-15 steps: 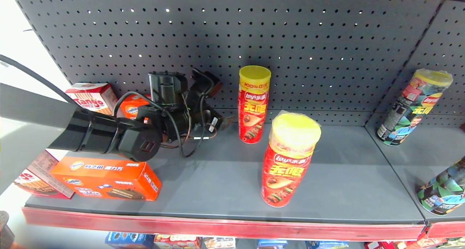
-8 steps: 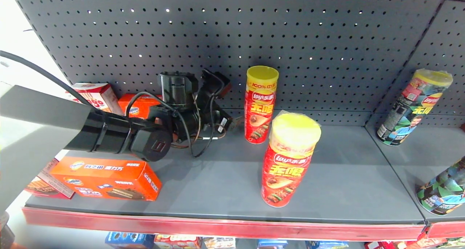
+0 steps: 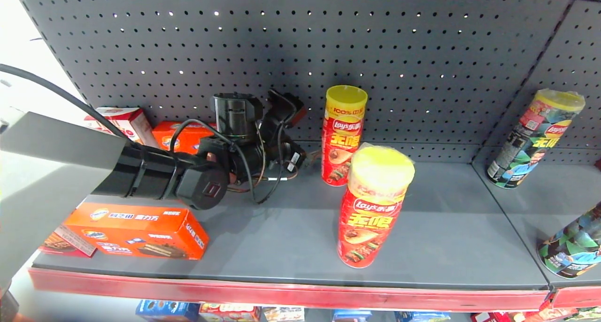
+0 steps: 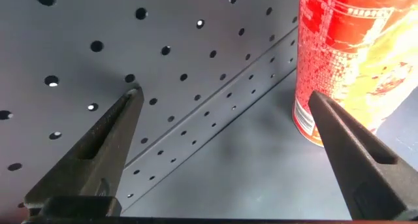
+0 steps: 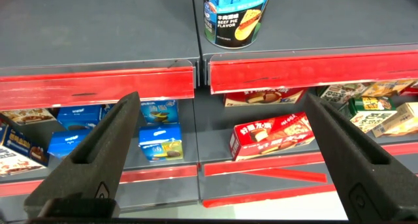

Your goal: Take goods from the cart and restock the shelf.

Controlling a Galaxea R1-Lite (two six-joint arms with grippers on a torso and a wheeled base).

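Rear can (image 3: 344, 134) of chips stands upright at the back of the shelf (image 3: 281, 237), close to the pegboard (image 3: 281, 45). A front can (image 3: 373, 204) of the same red kind stands upright nearer the shelf's edge, apart from it.

The left end effector (image 4: 225, 96) is low at the back of the shelf, just beside the rear can. Its fingers are spread wide with only pegboard and shelf showing between them. The rear can is beyond one finger, and I cannot tell whether they touch.

An orange box (image 3: 136, 230) lies flat at the front on the robot's left, and a dark can (image 3: 535, 139) stands tilted on the next bay to the right.

The right end effector (image 5: 223, 98) is spread wide, holding nothing, facing the red front strips of lower shelves stocked with boxes.
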